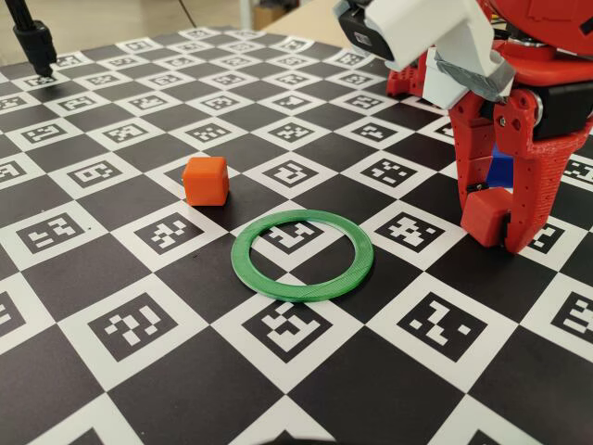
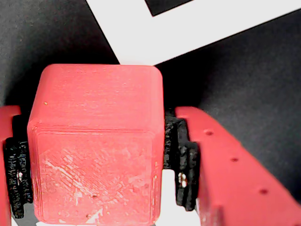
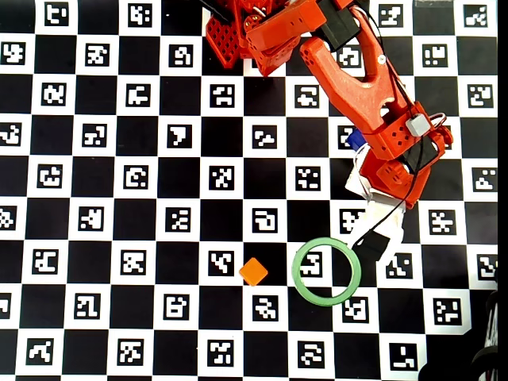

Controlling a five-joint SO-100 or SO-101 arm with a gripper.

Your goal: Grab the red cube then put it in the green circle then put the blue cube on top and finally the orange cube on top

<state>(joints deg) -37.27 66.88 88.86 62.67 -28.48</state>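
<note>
The end effector (image 2: pixel 94 188) was closed on the red cube (image 2: pixel 96 146): in the wrist view the cube filled the lower middle of the frame, with a black pad pressed against each of its side faces and the red fingers outside them. In the fixed view the same cube (image 1: pixel 484 218) sat low between the fingers at the right of the frame, at or just above the desk (image 1: pixel 93 278); whether it touched the surface could not be told.

The step in hand looked like carrying the red cube to the green circle (image 1: pixel 302 255), which lay empty at lower centre of the fixed view, to the left of the end effector. To do it well, the grip should be kept firm, the cube lifted just clear of the ring's rim, brought over the open centre and set down flat and squarely, since two more cubes must stand on it.

The orange cube (image 1: pixel 206 181) stood upper left of the ring, apart from it. The blue cube (image 1: pixel 500 167) showed only as a sliver behind the end effector, so the lift should avoid nudging it.
</note>
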